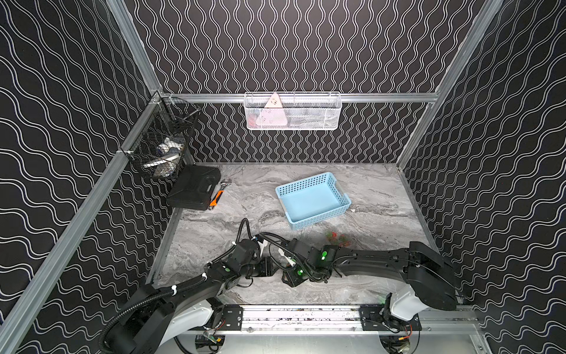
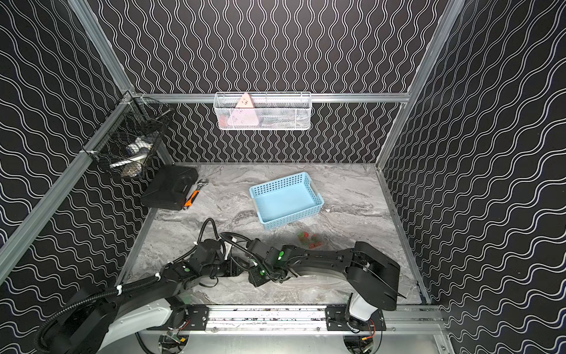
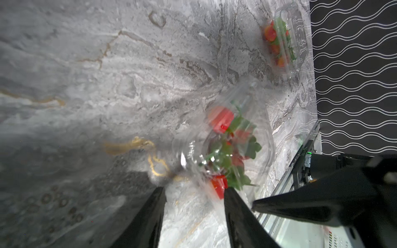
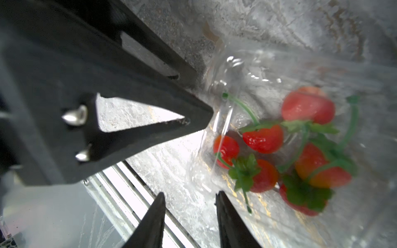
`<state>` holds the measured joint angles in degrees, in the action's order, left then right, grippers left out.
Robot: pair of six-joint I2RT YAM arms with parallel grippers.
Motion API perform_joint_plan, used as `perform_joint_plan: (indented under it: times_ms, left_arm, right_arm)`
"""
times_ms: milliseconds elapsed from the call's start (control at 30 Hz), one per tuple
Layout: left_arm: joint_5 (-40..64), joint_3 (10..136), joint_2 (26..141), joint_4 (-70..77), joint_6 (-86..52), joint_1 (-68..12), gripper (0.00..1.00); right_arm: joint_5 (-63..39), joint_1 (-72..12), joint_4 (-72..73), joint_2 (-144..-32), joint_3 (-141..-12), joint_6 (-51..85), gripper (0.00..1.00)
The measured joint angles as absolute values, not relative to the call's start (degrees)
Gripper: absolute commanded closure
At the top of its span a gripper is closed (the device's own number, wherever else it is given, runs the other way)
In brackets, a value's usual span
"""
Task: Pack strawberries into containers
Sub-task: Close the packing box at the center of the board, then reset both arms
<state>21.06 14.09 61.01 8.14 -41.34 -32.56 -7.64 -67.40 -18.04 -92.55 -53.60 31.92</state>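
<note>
In both top views, your left arm (image 1: 196,285) and right arm (image 1: 382,263) are lying folded low over the front middle of the table (image 1: 214,220), meeting wrist to wrist just inside the front rail (image 1: 300,317). Open marble is lying to their left and along the right-hand wall. The blue basket (image 1: 312,200) is sitting behind them; the black case (image 1: 194,191) and an orange-handled tool (image 1: 216,195) are lying in the far left corner. The far container (image 1: 338,240) is showing its strawberries (image 2: 307,237) as a blurred red-green patch between basket and right arm.

In the left wrist view, your left claw (image 3: 195,190) is standing part-way open with the near container (image 3: 236,133) blurring at its tips; you cannot tell whether it is pinching the plastic. The rail is running just beside this container.

In the right wrist view, your right claw (image 4: 190,197) is standing narrowly parted, gripping nothing, its tips just short of the near container's clear edge. The left claw's tip is touching that edge. About six strawberries, red with green leafy tops and thin stems, are lying heaped inside.
</note>
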Motion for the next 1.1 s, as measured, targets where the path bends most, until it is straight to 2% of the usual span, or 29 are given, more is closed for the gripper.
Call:
perform_joint_plan:
  times_ms: [400, 633, 700, 833, 933, 1033, 1100]
  left_arm:
    - [21.3, 13.9, 67.3, 14.7, -40.4, -32.6, 0.51]
    - [21.0, 15.1, 64.2, 12.2, -40.3, -32.6, 0.5]
    - [20.8, 16.9, 62.0, 9.7, -40.1, -32.6, 0.46]
    - [18.3, 22.0, 55.5, 3.9, -37.6, -32.6, 0.31]
    - [13.8, 25.8, 51.5, -0.1, -34.4, -32.3, 0.2]
    - [6.7, 27.9, 48.8, -2.6, -31.3, -30.6, 0.05]
    - [2.0, 28.3, 48.2, -2.9, -29.8, -28.2, 0.01]
  right_arm:
    - [-7.7, -67.1, -17.5, -92.5, -53.4, 31.9, 0.58]
    - [-5.7, -65.9, -20.3, -87.8, -55.4, 31.4, 0.55]
    - [-4.4, -65.2, -21.5, -84.9, -56.3, 30.8, 0.51]
    - [0.6, -60.7, -24.0, -76.3, -56.4, 29.2, 0.39]
    - [5.9, -52.3, -25.3, -68.9, -54.0, 28.8, 0.27]
    - [11.3, -42.2, -26.3, -62.4, -50.7, 27.3, 0.0]
    - [14.3, -35.4, -26.7, -60.8, -50.2, 25.4, 0.0]
